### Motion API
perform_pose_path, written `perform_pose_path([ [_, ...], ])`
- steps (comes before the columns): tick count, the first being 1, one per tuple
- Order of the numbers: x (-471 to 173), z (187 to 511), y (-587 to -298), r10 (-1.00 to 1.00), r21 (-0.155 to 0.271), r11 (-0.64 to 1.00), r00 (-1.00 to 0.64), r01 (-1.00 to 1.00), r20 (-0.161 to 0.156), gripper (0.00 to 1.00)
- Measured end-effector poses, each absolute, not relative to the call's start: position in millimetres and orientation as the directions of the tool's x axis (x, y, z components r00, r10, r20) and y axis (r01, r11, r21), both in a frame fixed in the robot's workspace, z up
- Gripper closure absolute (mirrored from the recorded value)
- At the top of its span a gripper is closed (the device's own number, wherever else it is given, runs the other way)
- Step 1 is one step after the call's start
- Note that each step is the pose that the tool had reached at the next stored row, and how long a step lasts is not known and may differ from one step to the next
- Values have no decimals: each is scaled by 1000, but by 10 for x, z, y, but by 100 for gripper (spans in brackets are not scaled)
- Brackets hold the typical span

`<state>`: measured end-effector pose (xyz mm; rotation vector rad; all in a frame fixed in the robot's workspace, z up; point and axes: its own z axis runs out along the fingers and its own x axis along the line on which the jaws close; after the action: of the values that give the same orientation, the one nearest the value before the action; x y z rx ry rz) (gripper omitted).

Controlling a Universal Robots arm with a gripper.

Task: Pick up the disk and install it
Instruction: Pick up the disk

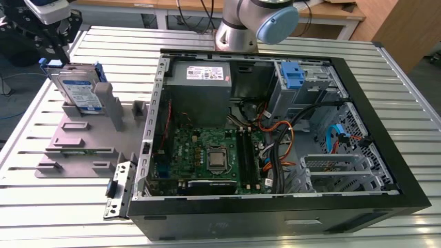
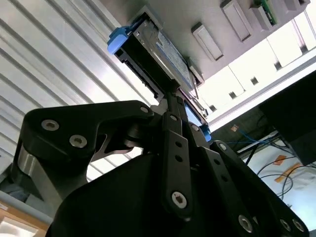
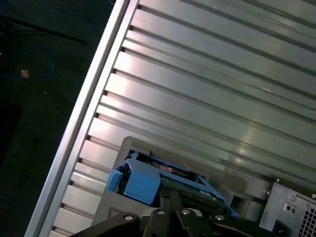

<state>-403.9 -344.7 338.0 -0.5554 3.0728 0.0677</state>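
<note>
One disk (image 1: 77, 90) stands upright in the grey holder (image 1: 76, 135), beside the open computer case (image 1: 276, 209) — apparently the pick-up stage. The gripper (image 1: 55, 56) sits at its top edge — grip state cannot be determined. Removal calls for a straight lift.

The exterior view looks down from high up over the open computer case (image 1: 276, 129), far enough back to take in the ribbed table (image 1: 420, 93) around it, with the gripper (image 1: 53, 51) in the frame's upper left. Both wrist views sit close behind the gripper: the second wrist view looks along its black links to the disk (image 2: 158, 54) standing in the grey holder (image 2: 182, 19), and the first wrist view looks steeply down onto the disk's blue end and the table slats. All three views share the disk, its holder and the table beside them.
</note>
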Motion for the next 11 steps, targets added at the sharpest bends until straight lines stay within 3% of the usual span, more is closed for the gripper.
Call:
perform_pose_path([
  [11,-4039,3380,-3447,-407,39,912,-913,-407,-26,89],
])
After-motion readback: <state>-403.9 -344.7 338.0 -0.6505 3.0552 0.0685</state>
